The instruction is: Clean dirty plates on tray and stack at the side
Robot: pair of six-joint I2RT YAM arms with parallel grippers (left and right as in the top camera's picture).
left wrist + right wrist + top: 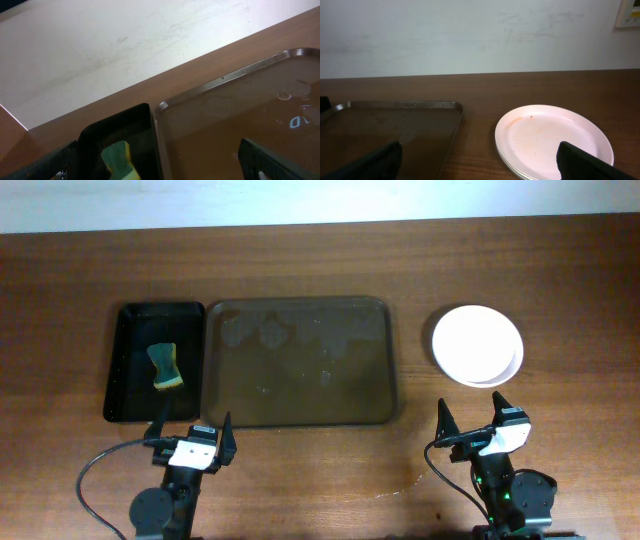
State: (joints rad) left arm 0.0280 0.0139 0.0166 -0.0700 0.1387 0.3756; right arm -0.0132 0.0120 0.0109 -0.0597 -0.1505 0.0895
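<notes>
The white plates (pixel 478 345) lie stacked on the table to the right of the tray; the right wrist view shows the stack (pixel 550 137) with faint orange marks on the top plate. The dark brown tray (pixel 300 362) holds no plates, only water drops and wet patches; it also shows in the left wrist view (pixel 235 120) and the right wrist view (pixel 390 130). My left gripper (pixel 190 438) is open and empty near the front edge, below the gap between the two trays. My right gripper (pixel 478 423) is open and empty, in front of the plate stack.
A smaller black tray (pixel 155 362) left of the brown tray holds a green and yellow sponge (pixel 165 367), also seen in the left wrist view (pixel 120 160). A wet streak (pixel 405 480) lies on the table by the right arm. A white wall stands behind.
</notes>
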